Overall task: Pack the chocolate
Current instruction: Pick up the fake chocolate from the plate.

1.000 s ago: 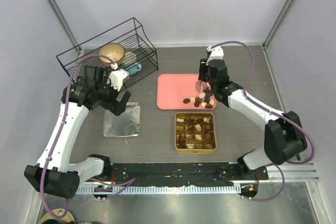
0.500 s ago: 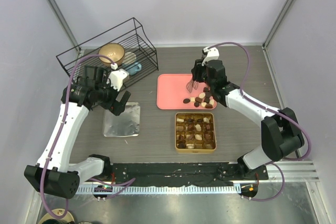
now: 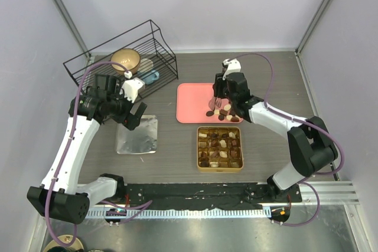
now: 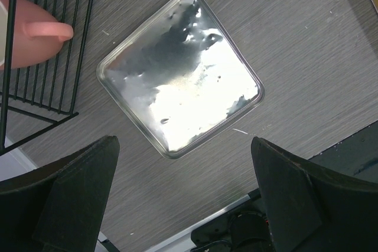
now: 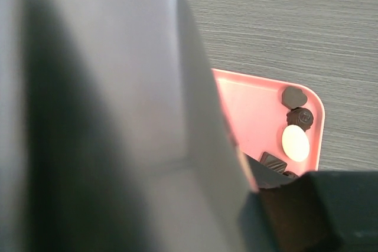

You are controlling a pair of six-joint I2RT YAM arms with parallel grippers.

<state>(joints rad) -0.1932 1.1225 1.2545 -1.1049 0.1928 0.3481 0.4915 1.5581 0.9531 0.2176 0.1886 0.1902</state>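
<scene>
The pink tray [image 3: 192, 101] holds a loose cluster of chocolate [image 3: 224, 112] at its near right corner. The gold tin [image 3: 220, 149] just in front has pieces in many cells of its grid. The wire basket [image 3: 121, 57] at far left holds a bowl [image 3: 125, 59]. My left gripper [image 3: 137, 116] hangs wide apart over the silver tray [image 4: 180, 72]. My right gripper [image 3: 219, 100] is over the pink tray beside the cluster. It grips a grey tool, which blocks my wrist view. The pieces are small, mostly dark brown, a few cream.

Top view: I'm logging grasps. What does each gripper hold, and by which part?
The left gripper, open above the silver lid, holds nothing. The right gripper, over the pink tray, holds a grey tool by its upper end.
</scene>
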